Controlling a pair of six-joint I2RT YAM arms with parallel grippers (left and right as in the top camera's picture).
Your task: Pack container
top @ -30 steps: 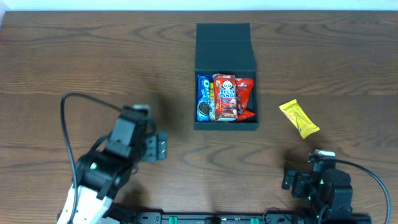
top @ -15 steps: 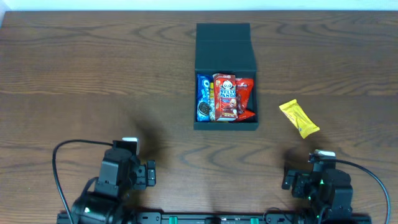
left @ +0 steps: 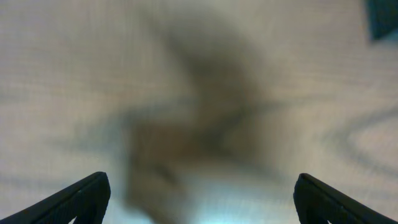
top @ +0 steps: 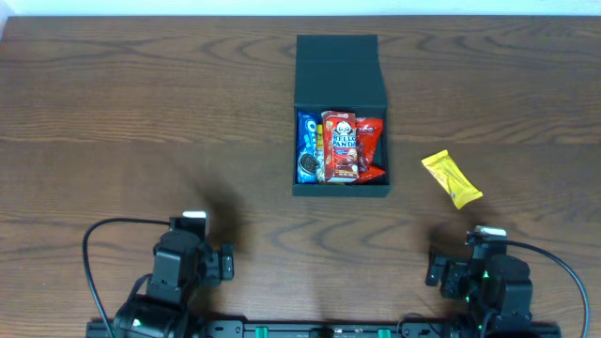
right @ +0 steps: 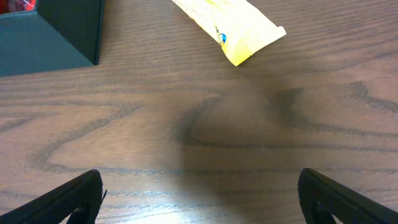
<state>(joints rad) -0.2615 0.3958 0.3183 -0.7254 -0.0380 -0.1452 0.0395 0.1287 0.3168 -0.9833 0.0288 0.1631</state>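
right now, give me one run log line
left gripper: open | right gripper: open | container: open, snack packets inside | yellow packet: on table

The dark wood-grain table [top: 113, 94] carries the open container [top: 341, 70] and, right of it, a yellow packet [top: 452, 179].

The table [top: 141, 103] is seen as dark brown wood with a pronounced grain, smooth and finished to a low satin sheen (a paler, greyish shine is caught on it in the right wrist view). The container [top: 341, 66] is shown as matt, dark teal card without gloss, its walls flat and even. The blue packet [top: 307, 147] and the red packets [top: 343, 144] are wrapped in glossy printed film. The yellow packet [top: 452, 179] is likewise made of shiny, slightly crinkled film. The fingers [right: 74, 199] of the right gripper [right: 199, 198] are formed in black, matt plastic; the left gripper [left: 199, 196] is rendered too blurred for its finish to be told
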